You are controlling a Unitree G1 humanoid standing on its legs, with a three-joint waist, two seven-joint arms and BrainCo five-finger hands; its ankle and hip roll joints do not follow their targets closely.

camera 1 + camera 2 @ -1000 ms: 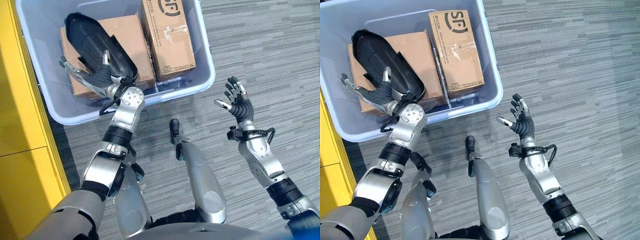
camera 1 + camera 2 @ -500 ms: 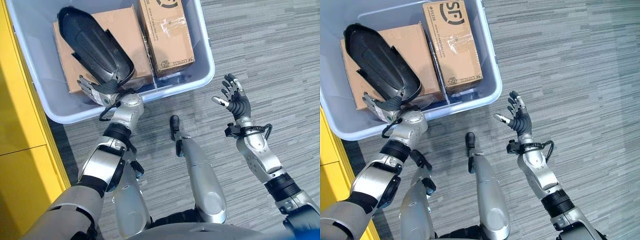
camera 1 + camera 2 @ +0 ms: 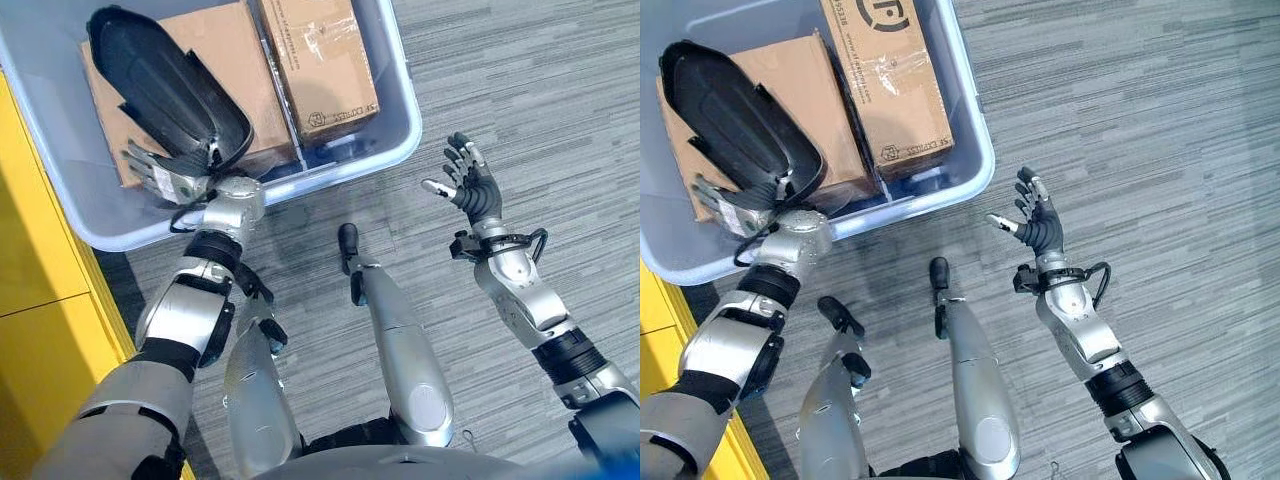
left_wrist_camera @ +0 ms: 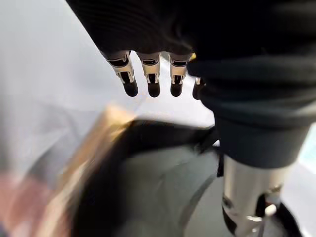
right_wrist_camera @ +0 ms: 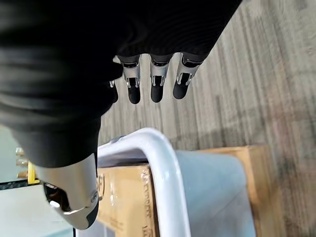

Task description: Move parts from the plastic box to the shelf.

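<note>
Now sliding left robot hand (image 3: 165, 178), fingers straight, lower under black part (image 3: 160, 85) in plastic box (image 3: 400, 100); right robot hand (image 3: 472, 190) hovering spread, empty.

Lighting: bright, even, overhead; soft shadows on grey floor (image 3: 560, 120). Left wrist view: black part (image 4: 148, 192) and cardboard smeared by blur. Right wrist view: plastic box (image 5: 163, 173) rim sharp.

The left hand (image 3: 168, 180) reaches forward on an outstretched arm, fingers (image 4: 130, 84) straight. The right hand (image 3: 470, 188) is raised, palm open, fingers spread.
</note>
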